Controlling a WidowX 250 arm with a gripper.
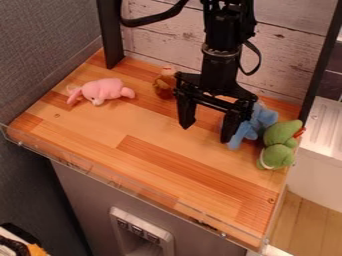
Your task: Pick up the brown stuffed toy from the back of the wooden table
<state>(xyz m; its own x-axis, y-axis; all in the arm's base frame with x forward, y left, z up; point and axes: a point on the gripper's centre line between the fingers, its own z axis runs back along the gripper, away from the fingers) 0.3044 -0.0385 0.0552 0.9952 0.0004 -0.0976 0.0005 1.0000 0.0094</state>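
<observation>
The black gripper (pixel 206 131) hangs over the right-centre part of the wooden surface, its two fingers spread apart with nothing between them. Its right finger overlaps the edge of a blue plush toy (pixel 252 125); whether they touch I cannot tell. Just right of the blue one lies a green plush toy (pixel 279 145) with a bit of red on it. A brown plush toy (pixel 164 84) sits behind and left of the gripper, partly covered by it. Toward the back left, a pink plush toy (pixel 101 91) lies on its side.
The wooden tabletop (pixel 153 170) has a low transparent rim (pixel 133 189) along its front. Black upright posts (pixel 110 35) stand at the back left and right, with a whitewashed plank wall (pixel 160 40) behind. A white unit (pixel 322 150) stands beyond the right edge.
</observation>
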